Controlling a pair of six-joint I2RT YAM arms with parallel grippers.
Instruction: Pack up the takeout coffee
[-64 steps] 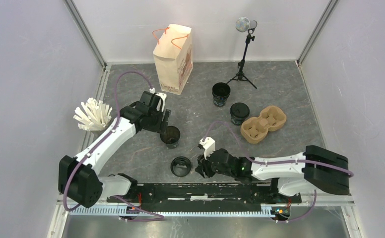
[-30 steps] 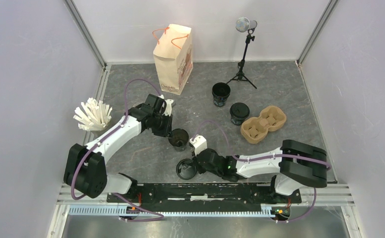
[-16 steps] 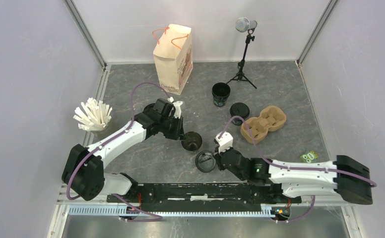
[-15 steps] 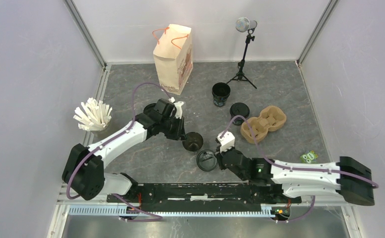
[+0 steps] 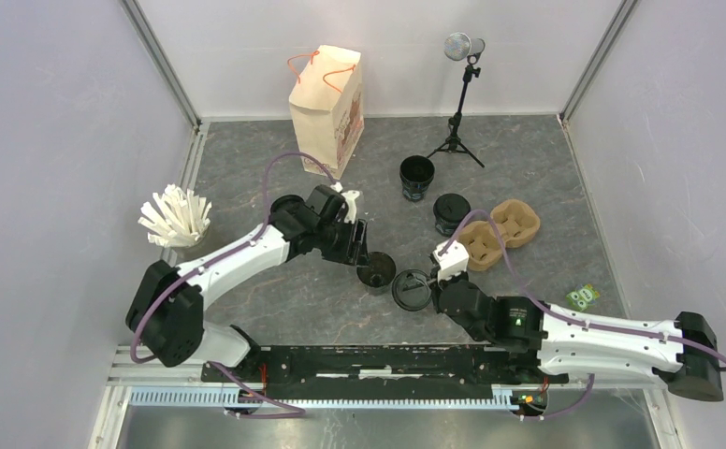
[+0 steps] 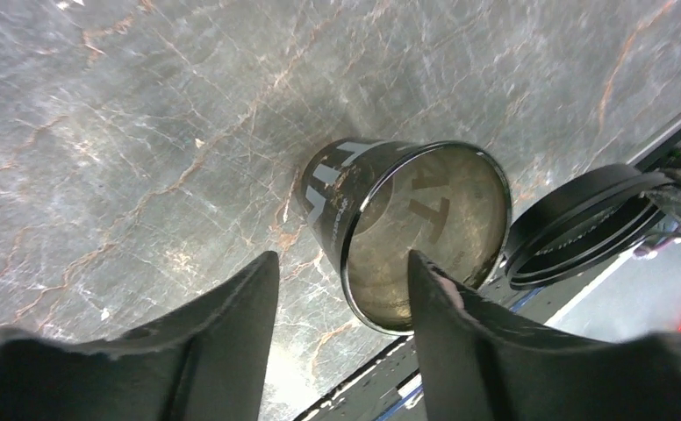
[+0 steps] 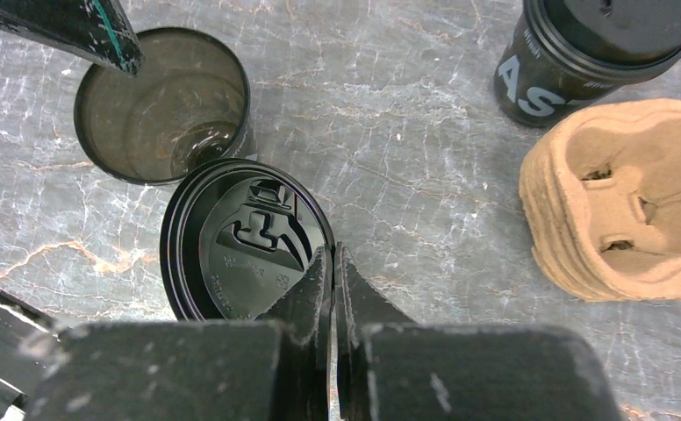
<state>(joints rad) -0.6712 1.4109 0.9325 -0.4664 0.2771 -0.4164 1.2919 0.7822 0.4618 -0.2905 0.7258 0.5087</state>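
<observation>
An open black cup (image 5: 375,271) stands on the grey table, also in the left wrist view (image 6: 407,228) and the right wrist view (image 7: 161,105). My left gripper (image 5: 364,254) straddles its near rim (image 6: 341,263), jaws apart, one finger over the cup mouth and one outside. My right gripper (image 5: 431,294) is shut (image 7: 333,254) on the edge of a round black lid (image 7: 245,237), held flat just right of that cup (image 5: 411,288). A lidded black cup (image 5: 451,213) and another open cup (image 5: 416,178) stand farther back.
The brown pulp carrier (image 5: 495,234) lies right of the lidded cup, also in the right wrist view (image 7: 622,197). The beige bag (image 5: 328,110) stands at the back. White sticks (image 5: 174,217) lie far left. A tripod (image 5: 460,103) and a green packet (image 5: 581,297) are on the right.
My left gripper has moved the open cup right, toward the table's middle. My right gripper has taken the lid by its edge and carried it right, beside the cup.
</observation>
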